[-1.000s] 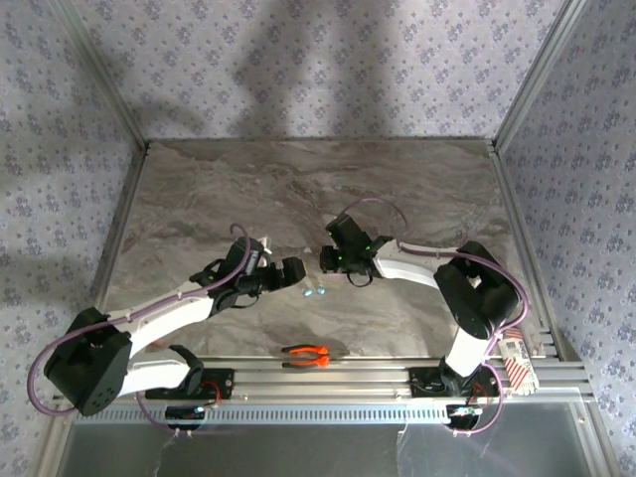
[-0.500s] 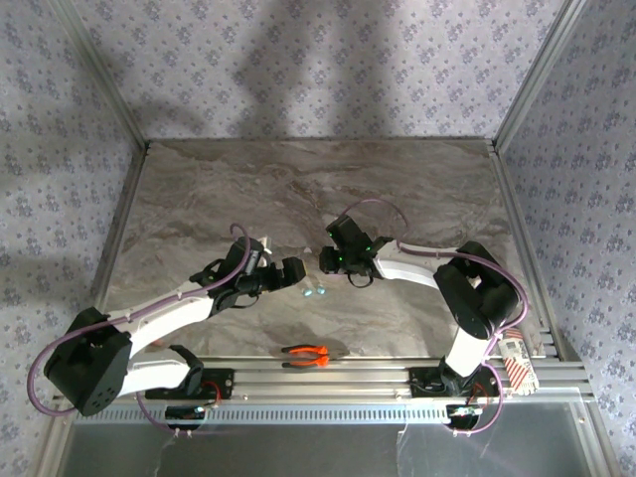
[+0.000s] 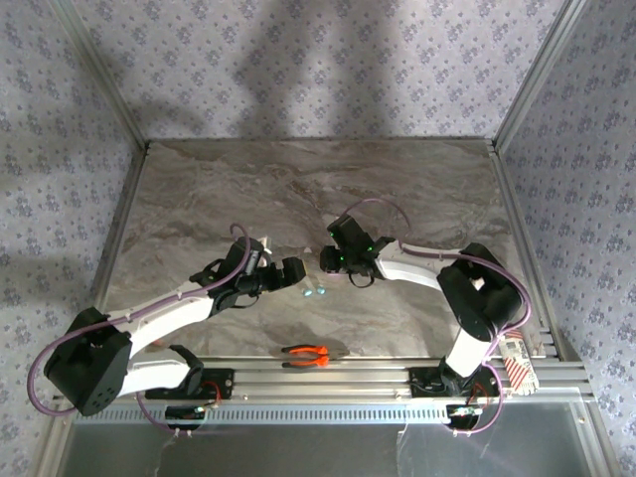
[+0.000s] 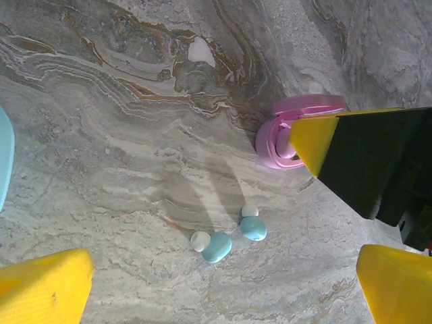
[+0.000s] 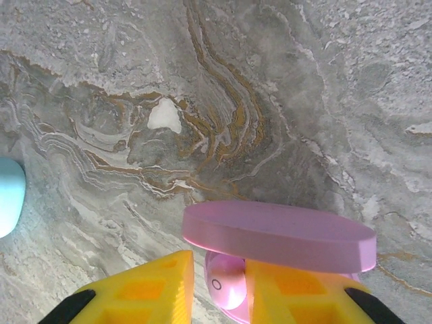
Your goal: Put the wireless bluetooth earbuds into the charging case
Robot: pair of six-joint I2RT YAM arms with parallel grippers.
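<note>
Two teal earbuds [image 4: 216, 246] [image 4: 253, 227] lie side by side on the marble table, each with a white tip; from above these teal earbuds [image 3: 316, 291] show between the two arms. My left gripper [image 4: 221, 273] hovers open over them, with nothing between its fingers. The pink charging case [image 5: 277, 233] stands with its lid raised, also seen as the pink case [image 4: 283, 135] in the left wrist view. My right gripper [image 5: 219, 270] sits at the case's mouth, opening at a pink earbud [image 5: 226, 287] just over the case base. The second pink earbud is hidden.
A teal case [image 5: 8, 196] pokes in at the left edge of the right wrist view. Orange-handled pliers [image 3: 306, 355] lie near the front rail. Both grippers, left [image 3: 293, 268] and right [image 3: 328, 260], sit close together mid-table. Patterned walls enclose the table.
</note>
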